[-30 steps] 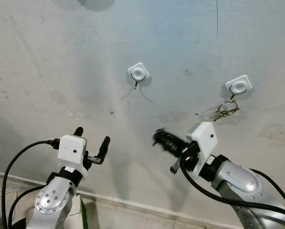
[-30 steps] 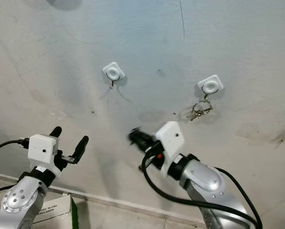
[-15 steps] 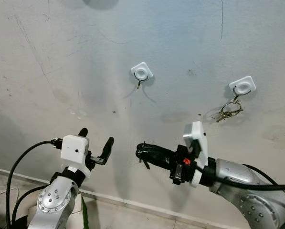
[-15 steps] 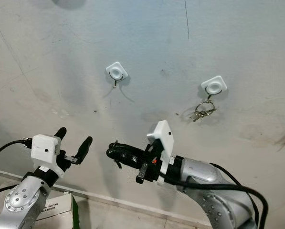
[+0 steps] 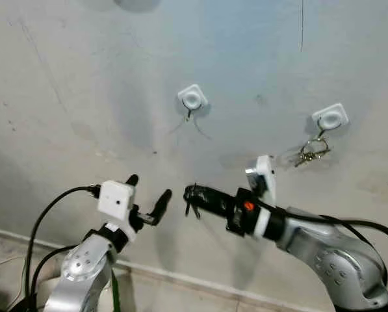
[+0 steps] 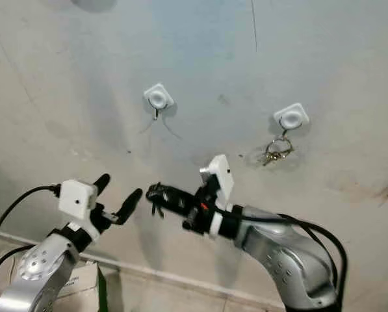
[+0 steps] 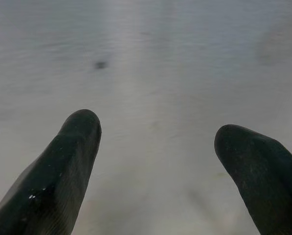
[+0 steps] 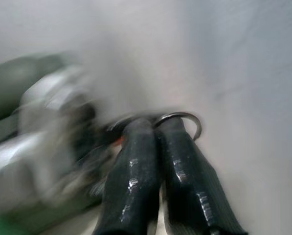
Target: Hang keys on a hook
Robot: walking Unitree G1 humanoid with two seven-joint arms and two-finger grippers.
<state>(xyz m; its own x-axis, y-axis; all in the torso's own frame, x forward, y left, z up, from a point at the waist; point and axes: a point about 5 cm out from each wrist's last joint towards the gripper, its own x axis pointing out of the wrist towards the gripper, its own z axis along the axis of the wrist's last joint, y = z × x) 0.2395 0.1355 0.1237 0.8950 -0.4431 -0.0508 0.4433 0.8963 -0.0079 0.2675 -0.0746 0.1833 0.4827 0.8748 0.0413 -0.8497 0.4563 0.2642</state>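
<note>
Nearest, a box with a green edge [image 6: 83,283] low by the left arm. Above it, the left gripper [image 5: 147,197] held up before the wall [image 5: 64,78], fingers [image 7: 67,161] spread wide with nothing between them, tips just beside the tips of the other gripper. Opposite, the right gripper [image 5: 195,194] reached across toward the robot's left, fingers [image 8: 136,166] pressed together and pinching a set of keys [image 5: 192,208]: key ring [image 8: 182,120] poking past the fingertips, a small dark bit dangling below them. Wrist picture badly blurred, so no telling how much of the ring was really caught.

Farther back, on the wall, a bare white hook [image 5: 192,101] up above the two grippers, and well off to the robot's right a second hook [image 5: 329,118] already carrying another bunch of keys [image 5: 309,153].

Judged risks from here: grip looked shallow, on the ring's edge only, so any twist or handover between the near-touching grippers could have dropped the keys to the floor. Ring lay side-on rather than open toward the hook, so could have slid off the small wire prong or missed it. Prong tiny and close to the wall, so a push too far could have jammed fingertips against the plaster or pried the pad loose. Wide-spread left fingers so close could also have snagged the dangling part
</note>
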